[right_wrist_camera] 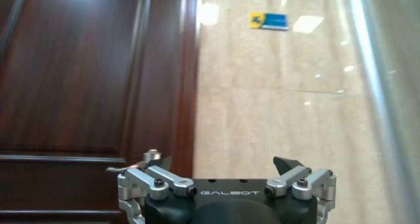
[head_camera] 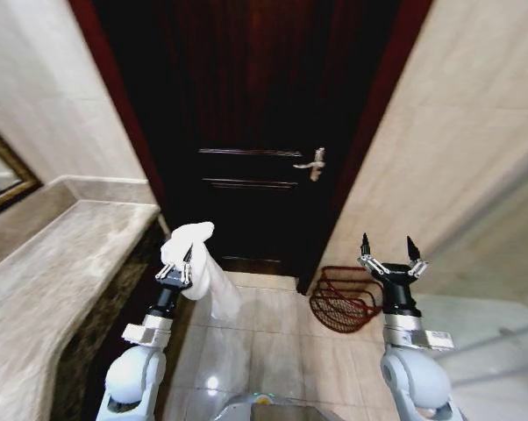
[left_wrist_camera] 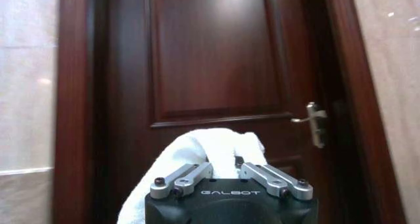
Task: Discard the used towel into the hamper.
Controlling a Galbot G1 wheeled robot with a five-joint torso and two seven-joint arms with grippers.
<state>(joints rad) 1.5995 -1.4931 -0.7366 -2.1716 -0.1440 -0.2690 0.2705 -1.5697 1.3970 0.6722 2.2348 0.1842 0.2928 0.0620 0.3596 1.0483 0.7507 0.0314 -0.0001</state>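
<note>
White terry cloth is bunched in my left hand (head_camera: 174,273): the towel (head_camera: 196,263) is pinched between the closed fingers, its free end hanging toward the floor tiles (head_camera: 264,338). In the left wrist view the towel (left_wrist_camera: 196,157) mounds up over that hand (left_wrist_camera: 226,177) with the dark wooden door (left_wrist_camera: 217,61) straight ahead.

The hamper (head_camera: 345,298) is my landmark. It sits on the floor at the foot of the door frame, against the wall, and it stands upright so its open mouth faces up. My right hand (head_camera: 389,254) hovers just beside it, nearly above its far edge, jaws spread wide and empty; the right wrist view shows the same open hand (right_wrist_camera: 223,172) facing the tiled wall (right_wrist_camera: 282,111). The towel-carrying hand is well apart from the hamper, on its other side.

I judge the carry is the step in hand. To do it well I'd bring the left hand over the hamper's rim, keep the dangling end from dragging outside, and only then release.
</note>
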